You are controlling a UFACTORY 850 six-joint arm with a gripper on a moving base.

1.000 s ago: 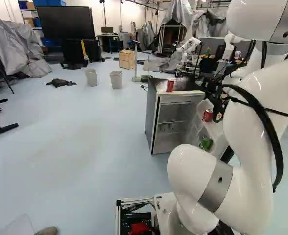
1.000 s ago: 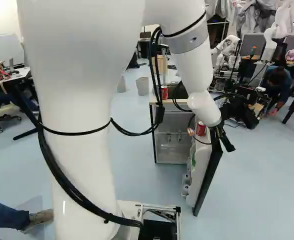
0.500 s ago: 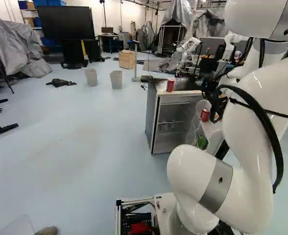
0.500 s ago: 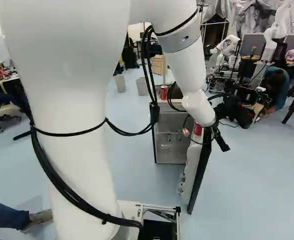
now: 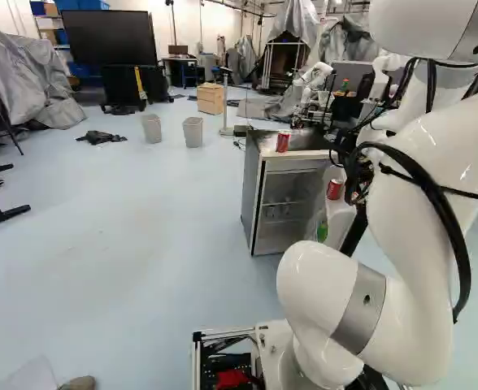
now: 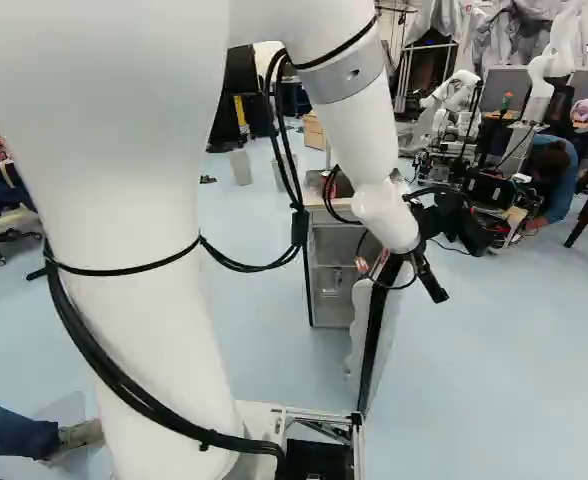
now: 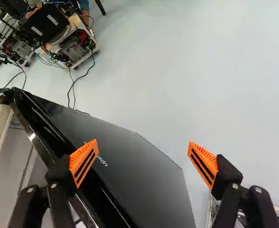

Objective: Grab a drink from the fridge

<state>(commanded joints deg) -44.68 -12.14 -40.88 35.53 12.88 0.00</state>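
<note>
The small fridge (image 5: 254,195) stands ahead on the pale floor (image 5: 141,227), with its front facing near. Its dark door (image 6: 376,330) is wide open and sticks out to the near right. A red can (image 5: 282,141) stands up on top of the fridge. Another red can (image 5: 334,189) sits high in the rack (image 5: 336,213) on the inside of the door. Something green (image 5: 322,232), maybe a bottle, is lower down in that rack, but the white arm (image 5: 422,171) hides part of the rack. The arm reaches over to the right side, and its black gripper (image 6: 430,272) is just by the top of the open door. The two fingers are spread far apart, with nothing pinched. From the wrist, one orange pad (image 7: 84,162) is over the door near its black edge, and the other is out past the door, over the floor. I can't tell if a finger touches the door. Far off, to the left of the fridge, are two gray bins (image 5: 193,132) side by side, and a wooden box (image 5: 210,98) is farther back. Another robot (image 6: 454,92) is far away, past the fridge and to the right.
</note>
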